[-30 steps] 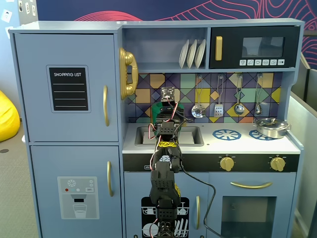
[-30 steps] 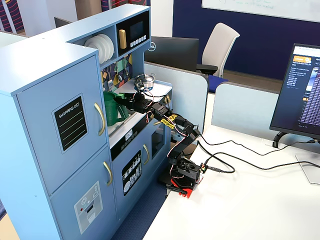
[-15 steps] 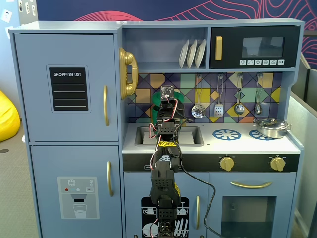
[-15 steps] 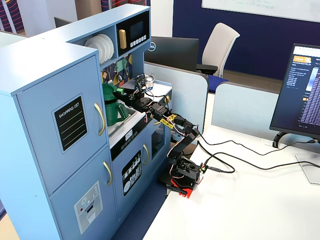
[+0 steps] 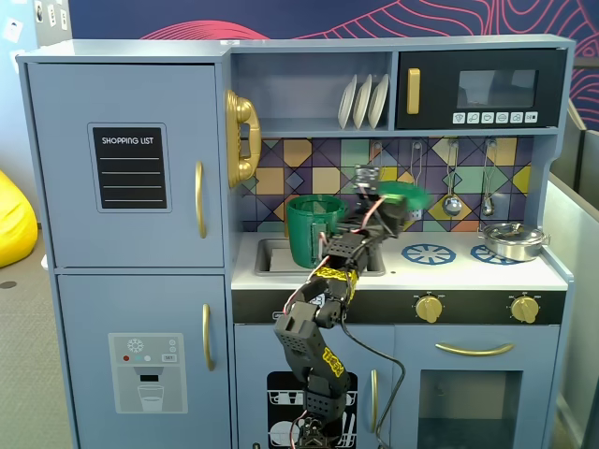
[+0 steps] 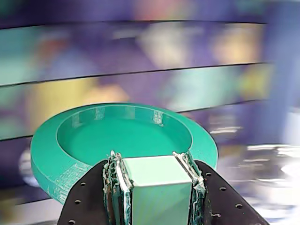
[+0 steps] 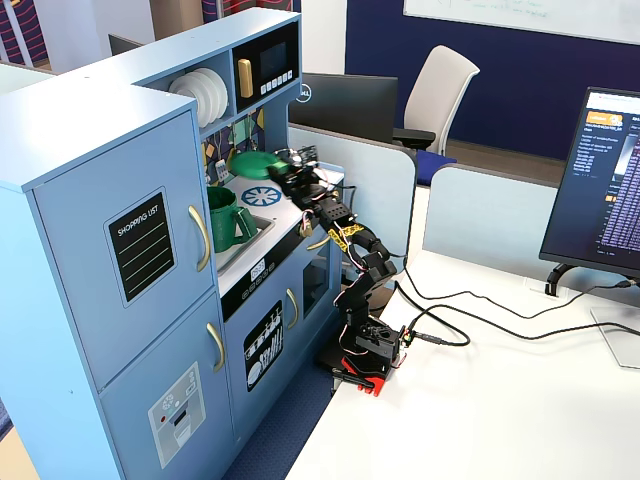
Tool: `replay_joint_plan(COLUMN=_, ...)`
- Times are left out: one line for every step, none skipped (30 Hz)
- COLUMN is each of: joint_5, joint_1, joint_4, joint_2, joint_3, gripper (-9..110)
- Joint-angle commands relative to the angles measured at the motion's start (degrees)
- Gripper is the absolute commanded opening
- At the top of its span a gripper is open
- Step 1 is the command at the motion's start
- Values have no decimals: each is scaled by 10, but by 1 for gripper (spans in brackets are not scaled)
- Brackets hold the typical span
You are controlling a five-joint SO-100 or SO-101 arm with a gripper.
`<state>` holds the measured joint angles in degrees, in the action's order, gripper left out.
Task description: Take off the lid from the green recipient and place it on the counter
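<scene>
The green recipient (image 5: 313,230) stands uncovered in the sink at the left of the counter (image 5: 459,271), and also shows in a fixed view from the side (image 7: 226,218). My gripper (image 5: 387,199) is shut on the lid (image 5: 406,194), holding it in the air above the counter, to the right of the pot and near the left burner ring (image 5: 428,253). In the wrist view the lid (image 6: 93,140) fills the middle, its pale green handle block (image 6: 157,187) clamped between my fingers (image 6: 115,180). The side view shows the lid (image 7: 254,163) raised above the worktop.
A silver pan (image 5: 513,240) sits on the right burner. Utensils (image 5: 452,182) hang on the tiled back wall just behind the lid. White plates (image 5: 363,101) stand on the shelf above, beside the microwave (image 5: 482,89). The sink (image 5: 271,256) lies under the pot.
The lid has come off the pot. The arm has swung to the right with it, from above the sink to above the burner area, leaving the pot uncovered.
</scene>
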<state>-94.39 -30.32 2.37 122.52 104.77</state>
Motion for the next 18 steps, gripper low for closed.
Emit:
replay_joint_plan(joint_5=8, joint_1=-46, joint_4=-80, joint_2=4, joint_3=29, gripper=0)
replay_joint_plan(joint_5=4, joint_1=-50, joint_4=-105, joint_2=-2, joint_3=47, gripper=0)
replay_joint_plan(joint_5=5, joint_1=-53, joint_4=-134, joint_2=-6, joint_3=67, gripper=0)
replay_joint_plan(joint_5=5, joint_1=-54, joint_4=-153, joint_2=-12, joint_3=83, gripper=0)
replay_joint_plan(joint_5=4, joint_1=-55, joint_4=-164, joint_2=-17, joint_3=98, gripper=0)
replay_joint_plan(joint_5=4, joint_1=-56, joint_4=-172, joint_2=-21, joint_3=110, gripper=0)
replay_joint_plan(joint_5=1, joint_1=-56, joint_4=-178, joint_2=-23, joint_3=122, gripper=0)
replay_joint_plan(joint_5=0, joint_1=-57, joint_4=-185, joint_2=-25, joint_3=135, gripper=0)
replay_joint_plan(joint_5=0, joint_1=-57, joint_4=-194, joint_2=-28, joint_3=149, gripper=0)
replay_joint_plan(joint_5=-3, joint_1=-57, joint_4=-207, joint_2=-32, joint_3=161, gripper=0)
replay_joint_plan(joint_5=-5, joint_1=-58, joint_4=-223, joint_2=-37, joint_3=173, gripper=0)
replay_joint_plan(joint_5=-4, joint_1=-58, joint_4=-235, joint_2=-40, joint_3=184, gripper=0)
replay_joint_plan(joint_5=-4, joint_1=-57, joint_4=-241, joint_2=-42, joint_3=192, gripper=0)
replay_joint_plan(joint_5=-4, joint_1=-56, joint_4=-244, joint_2=-43, joint_3=199, gripper=0)
replay_joint_plan(joint_5=-3, joint_1=-56, joint_4=-248, joint_2=-45, joint_3=207, gripper=0)
replay_joint_plan(joint_5=-5, joint_1=-55, joint_4=-251, joint_2=-47, joint_3=214, gripper=0)
replay_joint_plan(joint_5=-7, joint_1=-54, joint_4=-258, joint_2=-52, joint_3=221, gripper=0)
replay_joint_plan(joint_5=-8, joint_1=-54, joint_4=-265, joint_2=-54, joint_3=227, gripper=0)
